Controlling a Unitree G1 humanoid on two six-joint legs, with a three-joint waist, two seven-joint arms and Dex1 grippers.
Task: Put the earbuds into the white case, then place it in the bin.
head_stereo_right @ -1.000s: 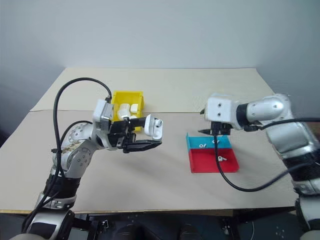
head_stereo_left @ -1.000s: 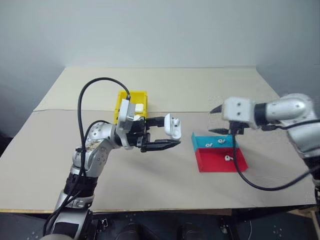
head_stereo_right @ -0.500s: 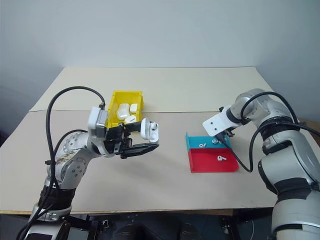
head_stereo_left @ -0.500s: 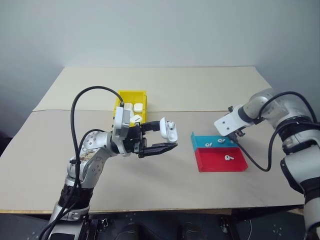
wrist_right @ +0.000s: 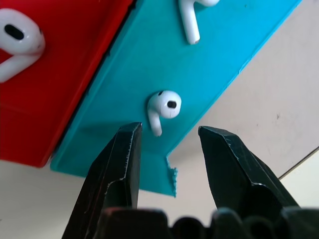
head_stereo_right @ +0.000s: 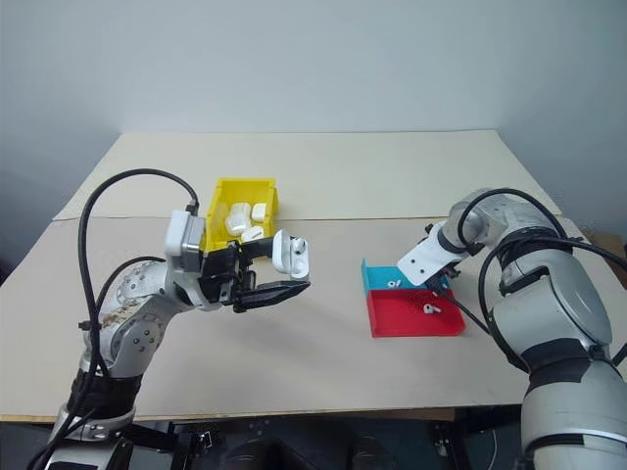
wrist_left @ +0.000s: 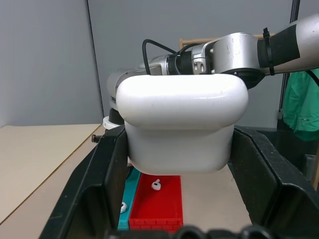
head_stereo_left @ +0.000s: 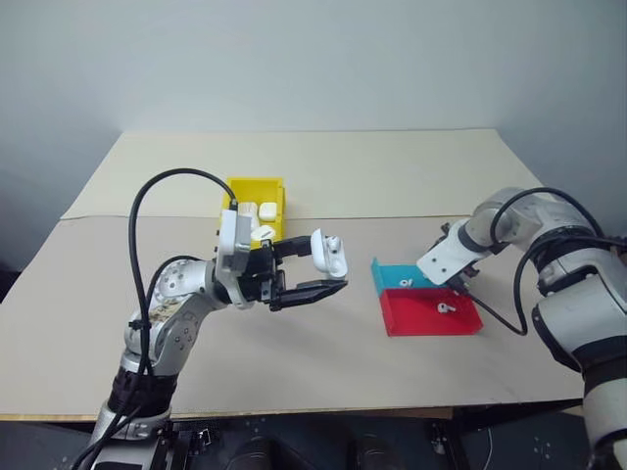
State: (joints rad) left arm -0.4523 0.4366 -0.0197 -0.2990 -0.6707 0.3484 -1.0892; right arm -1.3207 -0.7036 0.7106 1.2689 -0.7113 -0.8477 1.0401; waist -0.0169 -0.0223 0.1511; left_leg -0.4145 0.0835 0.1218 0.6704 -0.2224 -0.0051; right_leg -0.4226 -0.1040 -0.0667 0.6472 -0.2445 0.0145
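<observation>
My left gripper is shut on the white case, held above the table with its lid flipped up; the left wrist view shows the case between both fingers. In the right wrist view my right gripper points down, open, just above the teal tray. One of the earbuds lies close in front of its tips, apart from both fingers. A second earbud lies further along that tray. A third rests in the red tray. The yellow bin stands behind the left gripper.
Several white cases lie inside the bin. The teal tray and the red tray sit side by side, right of centre on the tan table. A black cable trails from the right wrist beside the red tray.
My right arm has dropped and turned its gripper downward onto the teal tray, with the fingers drawn closer together. The left gripper and the case have hardly moved.
</observation>
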